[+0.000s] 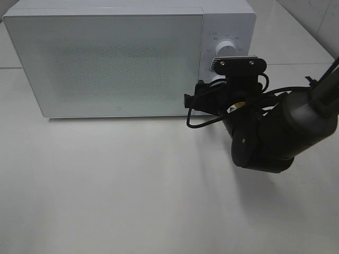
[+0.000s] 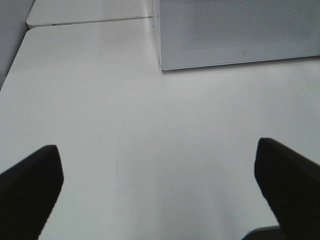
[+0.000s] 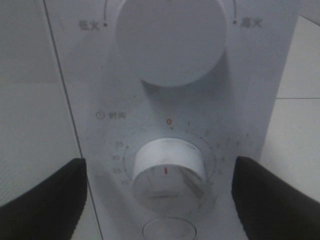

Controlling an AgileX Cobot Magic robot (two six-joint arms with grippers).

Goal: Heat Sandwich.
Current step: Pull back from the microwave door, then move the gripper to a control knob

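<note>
Centring matters: sandwich unseen, presumably behind the shut microwave door [image 1: 106, 58], so I square my right hand [image 3: 159, 172], open and empty astride the timer knob [image 3: 167, 175], before pinching to turn.

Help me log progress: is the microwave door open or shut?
Shut: the door lies flush with the control panel, no gap or interior visible.
</note>
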